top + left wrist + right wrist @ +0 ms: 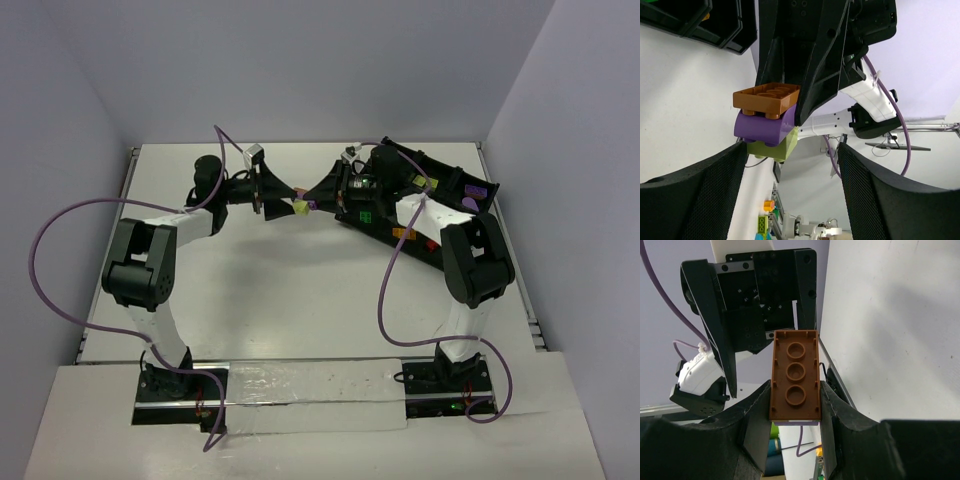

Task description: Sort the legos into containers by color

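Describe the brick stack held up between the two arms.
The stack is three glossy plastic bricks pressed together: an orange brick, a purple brick with a rounded edge, and a yellow-green brick. It hangs in the air above the table. The right gripper clamps the orange brick's long sides; its hollow underside with three tubes faces that wrist camera. The left gripper stands open before it, not touching.
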Controlling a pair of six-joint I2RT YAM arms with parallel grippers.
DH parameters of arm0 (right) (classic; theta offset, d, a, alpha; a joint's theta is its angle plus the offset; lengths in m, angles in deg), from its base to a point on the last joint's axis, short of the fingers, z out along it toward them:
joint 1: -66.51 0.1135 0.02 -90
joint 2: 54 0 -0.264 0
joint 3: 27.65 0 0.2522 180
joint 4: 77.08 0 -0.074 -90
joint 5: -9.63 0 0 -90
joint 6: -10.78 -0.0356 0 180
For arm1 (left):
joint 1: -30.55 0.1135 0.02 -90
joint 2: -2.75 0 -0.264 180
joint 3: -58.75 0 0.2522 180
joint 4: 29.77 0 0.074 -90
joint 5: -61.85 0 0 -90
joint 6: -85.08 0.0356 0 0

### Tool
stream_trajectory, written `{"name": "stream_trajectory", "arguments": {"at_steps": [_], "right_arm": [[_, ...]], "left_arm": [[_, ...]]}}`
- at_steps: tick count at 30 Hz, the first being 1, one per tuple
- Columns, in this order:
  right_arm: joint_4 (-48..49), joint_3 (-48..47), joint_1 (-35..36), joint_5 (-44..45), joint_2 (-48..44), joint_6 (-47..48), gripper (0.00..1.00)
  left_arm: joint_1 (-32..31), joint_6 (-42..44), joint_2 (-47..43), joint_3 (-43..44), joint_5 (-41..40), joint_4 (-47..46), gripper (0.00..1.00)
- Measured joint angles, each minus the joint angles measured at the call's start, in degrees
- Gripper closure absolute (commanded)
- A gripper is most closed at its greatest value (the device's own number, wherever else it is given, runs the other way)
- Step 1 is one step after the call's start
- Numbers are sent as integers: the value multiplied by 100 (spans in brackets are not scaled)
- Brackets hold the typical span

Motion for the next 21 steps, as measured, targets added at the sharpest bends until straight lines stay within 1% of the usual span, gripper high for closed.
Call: {"name": "stream_trajectory", "arguments": {"at_steps": [3, 12, 13, 15, 17, 18, 19, 21], "right_arm": [[39, 0, 2, 1, 0, -62, 100], [191, 0, 2, -3, 0, -230, 100], [208, 0, 2, -5, 0, -242, 100], [250, 0, 2, -19, 0, -278, 100], [301, 0, 3, -38, 1, -278, 100], [307, 0, 2, -48, 3, -278, 100], [308, 0, 2, -53, 4, -276, 100], [328, 0, 2, -65, 4, -287, 100]], "left_arm": [[-34, -20, 16, 0, 34, -53, 24], [-105, -205, 173, 0, 42, -286, 48], [-105, -232, 185, 0, 40, -297, 52], [-105, -265, 205, -1, 41, -299, 68], [-105, -310, 220, -2, 41, -326, 82], [-105, -337, 220, -2, 40, -348, 92], [-105, -358, 220, -2, 42, -369, 100], [-105, -389, 220, -2, 46, -411, 100]]}}
